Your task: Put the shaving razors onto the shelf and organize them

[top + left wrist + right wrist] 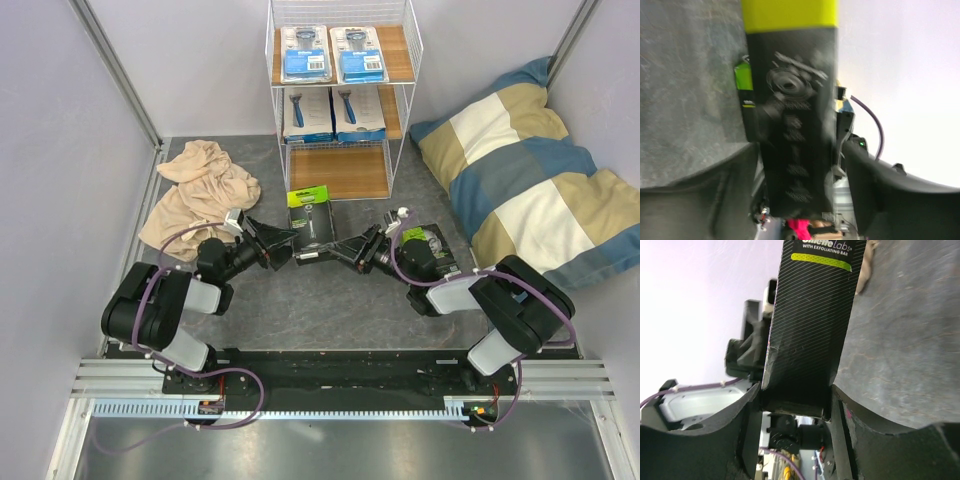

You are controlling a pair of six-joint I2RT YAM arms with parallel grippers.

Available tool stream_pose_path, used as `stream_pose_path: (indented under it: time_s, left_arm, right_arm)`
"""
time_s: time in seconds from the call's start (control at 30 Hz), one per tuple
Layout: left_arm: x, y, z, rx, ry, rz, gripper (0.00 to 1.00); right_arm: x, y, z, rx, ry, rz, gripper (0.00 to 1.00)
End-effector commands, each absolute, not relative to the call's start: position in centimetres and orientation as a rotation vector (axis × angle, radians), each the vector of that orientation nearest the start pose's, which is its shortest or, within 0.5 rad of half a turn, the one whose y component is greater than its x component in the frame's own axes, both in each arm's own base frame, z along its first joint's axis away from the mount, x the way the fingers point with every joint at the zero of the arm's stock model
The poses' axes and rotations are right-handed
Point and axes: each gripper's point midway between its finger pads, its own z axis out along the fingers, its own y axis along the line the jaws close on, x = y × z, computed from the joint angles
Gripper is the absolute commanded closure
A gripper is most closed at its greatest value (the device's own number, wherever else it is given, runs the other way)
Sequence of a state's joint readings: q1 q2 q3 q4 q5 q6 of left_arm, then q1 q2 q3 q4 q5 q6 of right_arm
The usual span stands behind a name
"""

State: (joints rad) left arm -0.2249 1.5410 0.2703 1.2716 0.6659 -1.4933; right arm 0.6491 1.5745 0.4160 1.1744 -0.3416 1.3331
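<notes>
Two arms reach in low from the lower corners of the overhead view, forearms angled toward each other so that their fingers meet at centre frame. The right gripper (345, 248) is clenched on the lower end of a flat black razor box with a lime-green band (310, 212). Its wrist view shows that end wedged between both fingers (890, 455). The left gripper (283, 243) brackets the same box from the opposite side but looks released: a sliver of gap shows beside one finger (900, 200), though that view is blurred.

The box stands tilted just below the tall white wire shelf with light wooden boards (335, 172), apart from it. A second black-and-green box (428, 240) lies under the right forearm. Two white-and-blue blister cards (305, 55) sit on the top board, and two larger white packs showing blue razors (308, 115) sit on the middle one.
</notes>
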Motion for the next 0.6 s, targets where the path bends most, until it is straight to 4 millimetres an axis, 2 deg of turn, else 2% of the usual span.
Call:
stream_pose_path:
  time_s: [0.0,0.23,0.27,0.3,0.37,0.4,0.43,0.57]
  left_arm:
    - [27.4,-21.4,22.6,-0.157,1.527,-1.83,0.03]
    - [27.9,-21.7,21.1,-0.152,1.613,-1.775,0.0]
    - [27.7,-21.7,21.6,-0.127,1.608,-1.759,0.0]
    - [28.2,-21.7,20.5,-0.142,1.669,-1.715,0.0]
    - [28.4,-21.6,20.0,-0.138,1.716,-1.657,0.0]
    - [28.6,-21.4,21.1,-0.06,1.69,-1.586,0.0]
    - [28.8,-21.2,19.2,-0.134,1.805,-1.532,0.0]
    - [29.7,-18.8,19.0,-0.135,1.896,-1.216,0.0]
  right_arm:
    - [28.5,31.1,20.0,0.288,1.687,1.703,0.82]
    - [29.4,30.0,19.8,0.319,1.68,1.672,0.86]
    - [29.5,29.9,19.8,0.322,1.681,1.671,0.86]
    - [29.7,29.8,19.6,0.325,1.686,1.67,0.86]
    - [30.1,29.5,19.5,0.332,1.685,1.663,0.86]
    - [30.2,29.6,19.5,0.327,1.689,1.666,0.86]
    - [30.6,29.3,19.3,0.335,1.691,1.658,0.86]
    - [31.4,29.4,18.8,0.331,1.709,1.654,0.87]
